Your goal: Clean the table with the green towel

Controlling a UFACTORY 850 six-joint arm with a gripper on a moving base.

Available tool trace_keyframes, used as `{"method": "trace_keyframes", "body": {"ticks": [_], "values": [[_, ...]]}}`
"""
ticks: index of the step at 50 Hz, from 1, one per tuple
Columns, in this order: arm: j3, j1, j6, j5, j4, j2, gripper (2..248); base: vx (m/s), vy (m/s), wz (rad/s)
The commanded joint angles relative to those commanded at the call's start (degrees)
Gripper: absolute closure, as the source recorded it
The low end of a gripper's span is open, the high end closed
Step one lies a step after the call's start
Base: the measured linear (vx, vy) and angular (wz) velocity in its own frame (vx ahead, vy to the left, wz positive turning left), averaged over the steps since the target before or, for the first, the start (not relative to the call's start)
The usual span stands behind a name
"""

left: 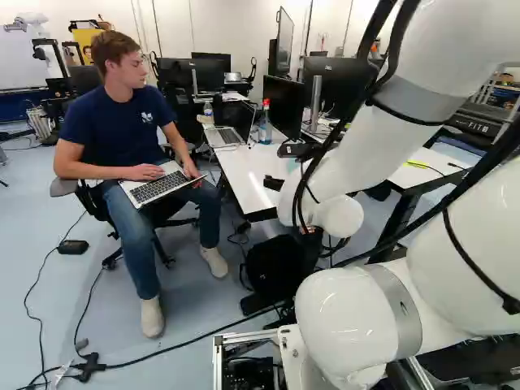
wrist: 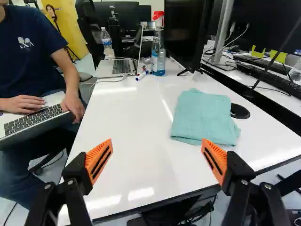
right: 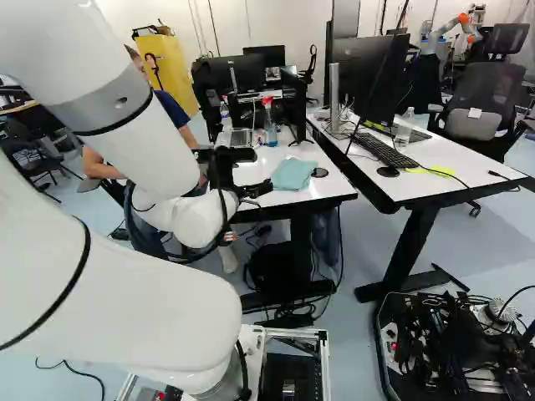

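Gripper (right: 257, 171) wide open, holding nothing. Green towel (wrist: 204, 117) on table (wrist: 136, 122), right; black disc (wrist: 240, 111) just beside. Spray bottle (wrist: 158, 59), laptop (wrist: 117, 67) far. Person (wrist: 28, 61) seated left.

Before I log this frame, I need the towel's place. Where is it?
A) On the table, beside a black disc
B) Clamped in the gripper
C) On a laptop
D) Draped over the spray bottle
A: the towel lies folded on the white table, beside the black disc.
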Motion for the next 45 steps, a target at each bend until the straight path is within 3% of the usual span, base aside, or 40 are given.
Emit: {"method": "trace_keyframes", "body": {"ticks": [45], "values": [[0.4,0.0,0.0,0.6,-0.1,0.1,3,0.0,0.0,0.0]]}}
